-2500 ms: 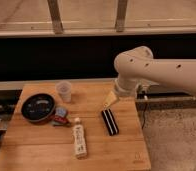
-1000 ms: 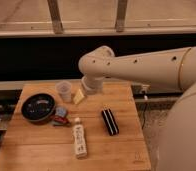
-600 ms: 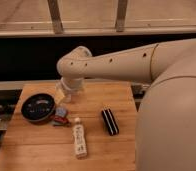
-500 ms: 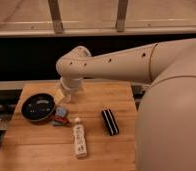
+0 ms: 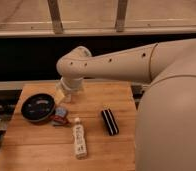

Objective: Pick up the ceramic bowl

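Observation:
The ceramic bowl (image 5: 37,107) is round, shallow and dark, and sits on the left part of the wooden table (image 5: 101,155). My gripper (image 5: 62,95) hangs at the end of the white arm (image 5: 116,62), just right of the bowl's rim and well above the table. It holds nothing that I can see. The small plastic cup is hidden behind the gripper.
A small red and blue packet (image 5: 60,116) lies just right of the bowl. A white bottle (image 5: 79,140) lies on its side near the table's middle front. A black striped object (image 5: 109,121) lies to the right. A dark ledge and window frame run behind the table.
The arm has swung left from the table's right side, over the black object, to beside the bowl. In the last half second it has hardly moved. The objects stay put.

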Controlling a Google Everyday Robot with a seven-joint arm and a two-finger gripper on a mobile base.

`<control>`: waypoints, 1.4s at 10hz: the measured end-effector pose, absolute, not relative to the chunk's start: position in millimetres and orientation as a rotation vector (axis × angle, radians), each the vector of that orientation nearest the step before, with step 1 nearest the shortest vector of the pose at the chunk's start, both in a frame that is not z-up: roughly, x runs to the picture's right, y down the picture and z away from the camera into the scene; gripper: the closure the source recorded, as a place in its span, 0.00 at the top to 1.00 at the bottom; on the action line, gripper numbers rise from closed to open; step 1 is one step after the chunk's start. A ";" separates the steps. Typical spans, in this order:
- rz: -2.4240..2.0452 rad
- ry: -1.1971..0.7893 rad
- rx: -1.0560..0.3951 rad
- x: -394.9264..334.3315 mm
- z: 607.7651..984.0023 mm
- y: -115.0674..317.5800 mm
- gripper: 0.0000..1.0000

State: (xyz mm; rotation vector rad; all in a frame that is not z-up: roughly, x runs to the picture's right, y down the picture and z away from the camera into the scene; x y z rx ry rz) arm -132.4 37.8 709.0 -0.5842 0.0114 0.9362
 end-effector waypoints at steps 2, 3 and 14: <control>0.887 -0.004 -0.600 -157.6 718.0 38.6 0.80; 0.867 -0.011 -0.611 -172.2 723.5 38.0 0.80; 0.715 -0.014 -0.840 -280.7 821.2 83.8 0.80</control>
